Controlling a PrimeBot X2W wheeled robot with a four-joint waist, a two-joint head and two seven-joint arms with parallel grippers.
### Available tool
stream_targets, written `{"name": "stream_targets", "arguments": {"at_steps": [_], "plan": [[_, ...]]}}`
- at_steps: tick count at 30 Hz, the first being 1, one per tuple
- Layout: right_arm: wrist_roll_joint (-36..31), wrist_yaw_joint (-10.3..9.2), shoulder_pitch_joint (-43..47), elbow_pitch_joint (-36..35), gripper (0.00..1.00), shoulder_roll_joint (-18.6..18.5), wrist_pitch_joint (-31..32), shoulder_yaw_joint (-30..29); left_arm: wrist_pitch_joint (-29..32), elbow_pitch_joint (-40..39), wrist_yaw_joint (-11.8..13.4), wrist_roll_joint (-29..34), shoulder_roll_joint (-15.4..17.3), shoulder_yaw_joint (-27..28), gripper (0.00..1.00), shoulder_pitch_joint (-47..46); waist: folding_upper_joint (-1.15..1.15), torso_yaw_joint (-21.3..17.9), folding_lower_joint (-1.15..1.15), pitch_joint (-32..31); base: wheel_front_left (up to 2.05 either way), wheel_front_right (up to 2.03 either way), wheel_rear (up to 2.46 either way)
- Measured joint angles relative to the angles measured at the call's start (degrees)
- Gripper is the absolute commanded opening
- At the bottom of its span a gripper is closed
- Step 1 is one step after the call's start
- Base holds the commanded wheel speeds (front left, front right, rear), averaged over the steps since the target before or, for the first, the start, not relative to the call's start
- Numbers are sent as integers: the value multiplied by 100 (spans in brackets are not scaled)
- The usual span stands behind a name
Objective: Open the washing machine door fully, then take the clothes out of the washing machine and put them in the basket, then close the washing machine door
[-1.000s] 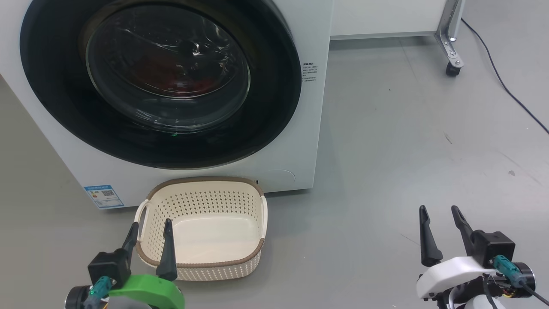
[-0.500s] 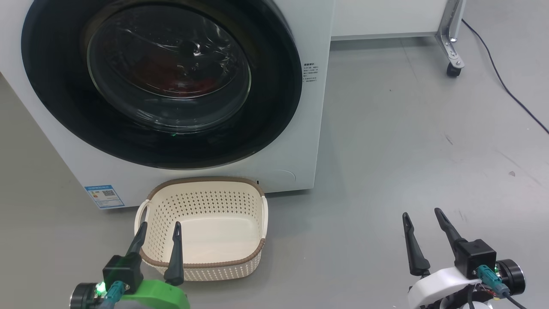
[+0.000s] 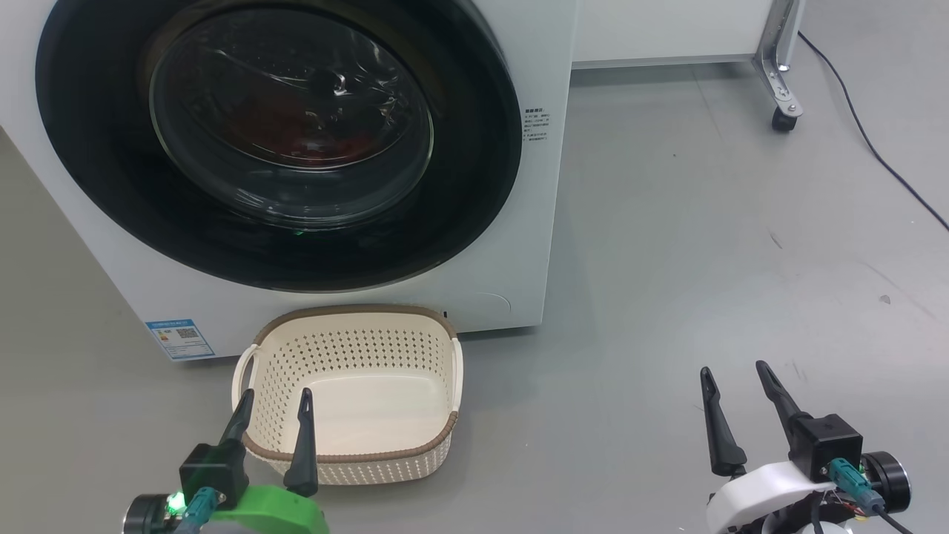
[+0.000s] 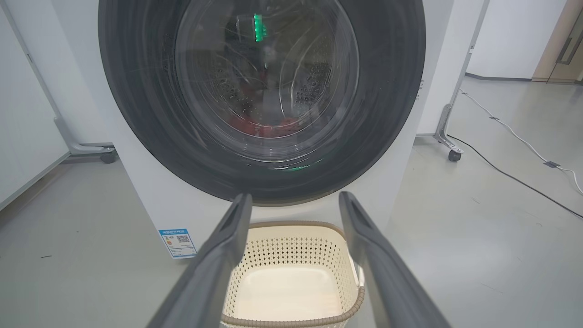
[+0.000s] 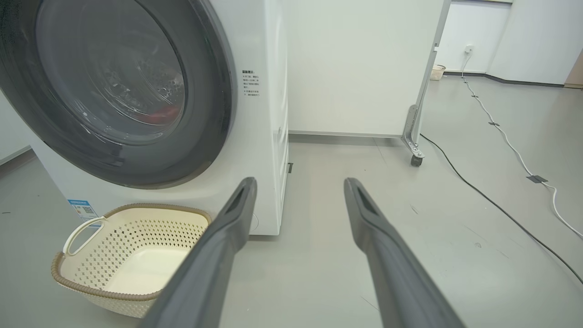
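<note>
Left gripper point(image 3: 276, 393): low at near left, fingers spread, holding nothing. Over the last second it has slid slightly inward, and its tips now show over the near-left rim of the basket point(image 3: 348, 310).

Right gripper point(image 3: 732, 368): near right, over bare floor point(image 3: 667, 259), fingers also apart and empty. It drifted a little inward and lower, then settled. Both grippers point ahead.

Basket: empty, on the floor just in front of the washing machine point(image 3: 534, 222).

Washing machine door point(image 3: 474, 185): shut flush.

Clothes point(image 3: 311, 141): a red patch behind the glass, low in the drum.

Judgement: pose adjustments only, and opening the door has not begun.
</note>
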Motion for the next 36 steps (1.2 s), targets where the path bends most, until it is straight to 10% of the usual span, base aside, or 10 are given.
{"name": "stream_targets", "arguments": {"at_steps": [6,7,9,26,36], "plan": [[-3,4,0,1,100,8,0,-47,1,18,0,0,-35,1,100,-11,0,-4,0,12,0,0,0],[-4,5,0,1,85,11,0,-49,1,19,0,0,-37,1,100,-16,0,-4,0,13,0,0,0],[-18,8,0,4,0,25,0,-55,1,25,0,1,-41,1,100,-32,0,-3,0,16,0,0,0],[110,160,-14,-12,0,98,0,-318,1,49,7,85,-55,-10,100,-95,0,45,0,113,0,0,0],[1658,506,-352,-113,0,357,0,-1010,0,-160,8,136,-77,-66,100,-405,0,146,0,515,0,0,0]]}}
